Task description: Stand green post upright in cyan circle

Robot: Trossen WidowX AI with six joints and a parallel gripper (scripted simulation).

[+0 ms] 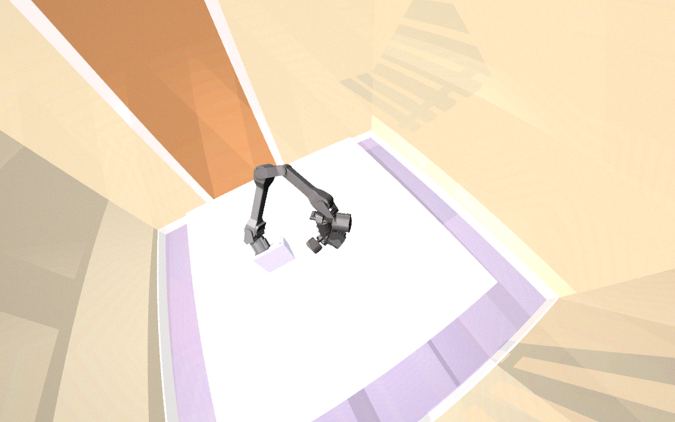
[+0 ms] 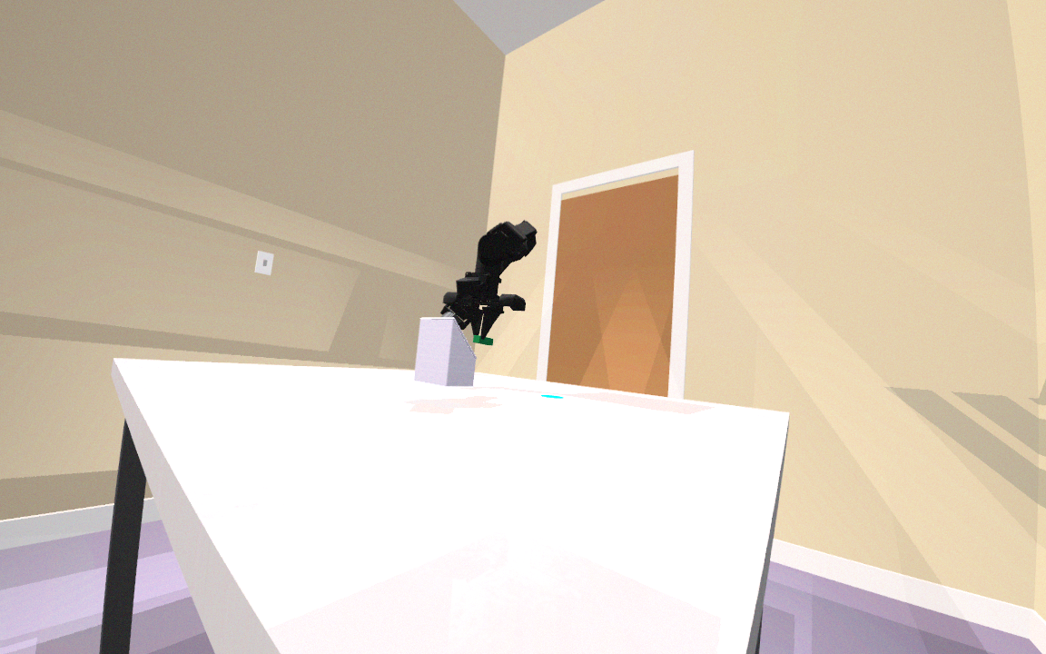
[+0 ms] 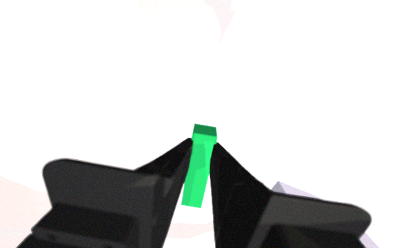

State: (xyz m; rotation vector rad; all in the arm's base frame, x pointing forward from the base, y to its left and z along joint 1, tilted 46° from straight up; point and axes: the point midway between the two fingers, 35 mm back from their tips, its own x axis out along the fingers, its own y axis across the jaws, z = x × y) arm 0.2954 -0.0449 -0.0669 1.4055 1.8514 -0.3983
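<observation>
Gripper [image 3: 202, 142] is pinching the green post [image 3: 198, 169], held up off the table [image 2: 445, 488] near the block [image 2: 444, 351]. Looks like mid-carry; next it needs tipping upright over the cyan circle [image 2: 551, 397], then lowering.

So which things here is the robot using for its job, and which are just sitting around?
For the job:
- green post, held in the gripper, its jaws shut on it, up off the table
- cyan circle on the table

Just sitting around:
- pale block beside the arm
- door
- wall switch
</observation>
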